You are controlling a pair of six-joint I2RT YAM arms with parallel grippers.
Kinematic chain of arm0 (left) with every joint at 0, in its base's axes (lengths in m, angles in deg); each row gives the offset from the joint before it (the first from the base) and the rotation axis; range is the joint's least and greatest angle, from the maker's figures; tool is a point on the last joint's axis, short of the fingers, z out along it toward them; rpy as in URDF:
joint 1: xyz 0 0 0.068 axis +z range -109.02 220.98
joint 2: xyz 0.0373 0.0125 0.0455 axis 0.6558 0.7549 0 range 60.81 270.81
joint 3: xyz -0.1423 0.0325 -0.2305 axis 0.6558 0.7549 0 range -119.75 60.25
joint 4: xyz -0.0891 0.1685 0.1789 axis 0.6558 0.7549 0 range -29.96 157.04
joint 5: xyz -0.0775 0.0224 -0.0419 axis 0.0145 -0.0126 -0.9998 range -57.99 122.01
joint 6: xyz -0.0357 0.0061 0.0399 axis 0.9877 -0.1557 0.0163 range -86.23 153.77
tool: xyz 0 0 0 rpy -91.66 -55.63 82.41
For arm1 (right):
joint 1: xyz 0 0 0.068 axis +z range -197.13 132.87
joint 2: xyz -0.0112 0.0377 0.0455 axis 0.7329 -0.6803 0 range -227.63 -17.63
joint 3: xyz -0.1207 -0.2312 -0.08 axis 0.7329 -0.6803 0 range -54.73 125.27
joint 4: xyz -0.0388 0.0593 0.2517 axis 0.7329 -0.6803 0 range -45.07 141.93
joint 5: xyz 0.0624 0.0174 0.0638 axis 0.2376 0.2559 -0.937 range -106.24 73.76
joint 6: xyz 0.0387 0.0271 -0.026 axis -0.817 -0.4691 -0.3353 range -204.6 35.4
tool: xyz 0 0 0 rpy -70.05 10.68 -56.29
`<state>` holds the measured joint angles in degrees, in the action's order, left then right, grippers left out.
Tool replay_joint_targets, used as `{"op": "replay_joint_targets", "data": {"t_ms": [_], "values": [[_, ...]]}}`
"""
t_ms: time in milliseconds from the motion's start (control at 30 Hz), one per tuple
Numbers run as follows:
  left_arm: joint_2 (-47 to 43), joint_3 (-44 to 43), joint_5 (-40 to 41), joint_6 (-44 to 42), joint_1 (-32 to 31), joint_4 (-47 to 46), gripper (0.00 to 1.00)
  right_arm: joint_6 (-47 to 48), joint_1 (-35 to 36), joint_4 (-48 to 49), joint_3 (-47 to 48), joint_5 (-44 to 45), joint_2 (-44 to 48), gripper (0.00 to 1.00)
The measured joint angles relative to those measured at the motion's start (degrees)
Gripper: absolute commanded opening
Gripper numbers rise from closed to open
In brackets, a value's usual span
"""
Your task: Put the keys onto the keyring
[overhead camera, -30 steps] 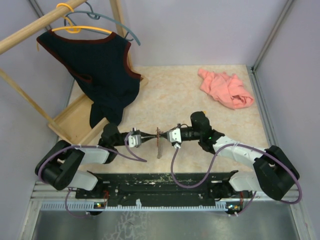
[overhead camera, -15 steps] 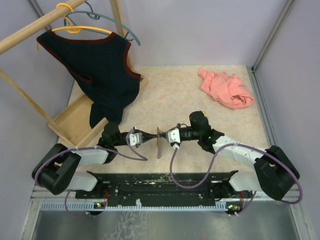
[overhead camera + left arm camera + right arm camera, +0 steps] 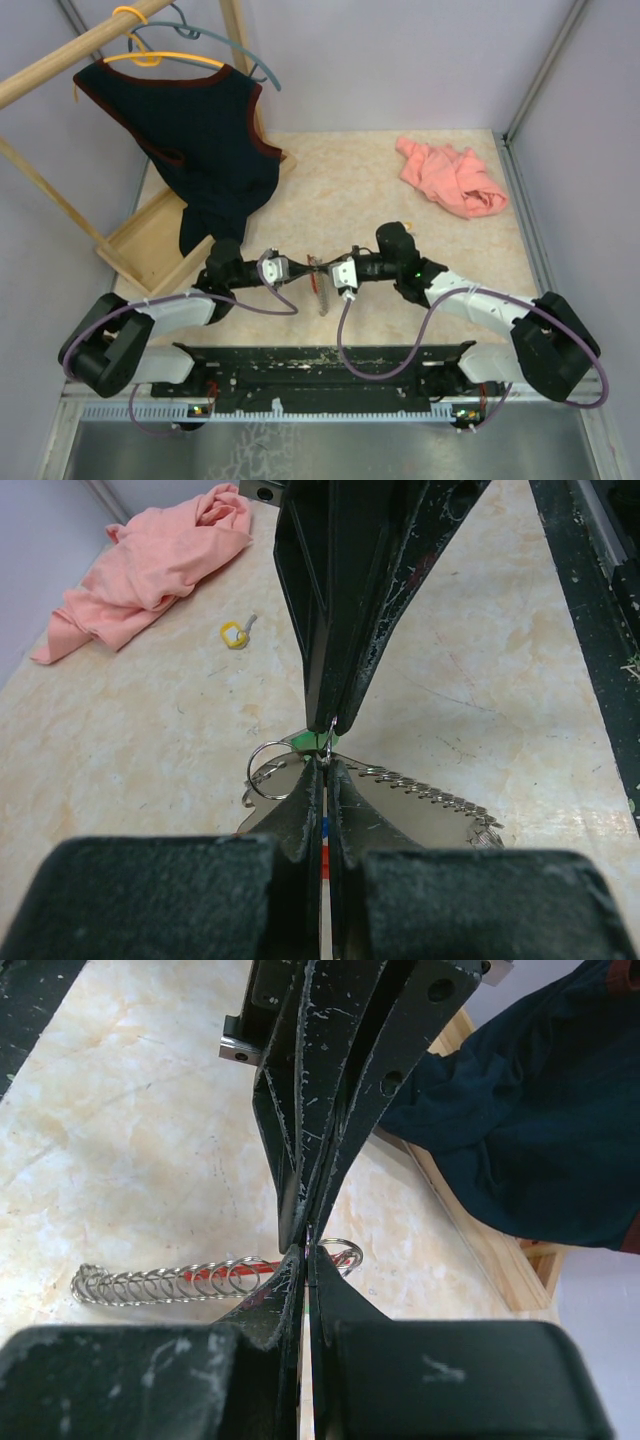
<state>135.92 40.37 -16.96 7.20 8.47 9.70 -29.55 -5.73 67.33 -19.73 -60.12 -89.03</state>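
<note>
Top external, keyring (image 3: pixel 319 285), open table (image 3: pixel 350 190) beyond

We look down from high up at the near edge onto the whole surface (image 3: pixel 350 190). Each wrist view sits close behind its pincer. Past the left pincer (image 3: pixel 326 770) we face the pink cloth (image 3: pixel 150 565), and past the right pincer (image 3: pixel 305 1260) the dark top (image 3: pixel 520 1130). All views share the middle.

A lab test booth: plain lilac walls (image 3: pixel 400 60), metal corner posts (image 3: pixel 545 68), a black mounting rail (image 3: pixel 320 362).
</note>
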Motion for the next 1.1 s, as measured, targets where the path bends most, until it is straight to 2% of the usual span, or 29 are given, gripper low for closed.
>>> {"op": "replay_joint_targets", "data": {"t_ms": [800, 1100], "values": [[-1.40, -1.14, 7.63, 12.41, -0.02, 2.36, 0.00, 2.89, 0.83, -0.92, -0.85, 4.81, 2.34, 0.00], [-1.40, -1.11, 7.37, 12.61, 0.04, 1.09, 0.00, 0.81, 0.72, -1.22, -0.85, 5.03, 2.34, 0.00]]}}
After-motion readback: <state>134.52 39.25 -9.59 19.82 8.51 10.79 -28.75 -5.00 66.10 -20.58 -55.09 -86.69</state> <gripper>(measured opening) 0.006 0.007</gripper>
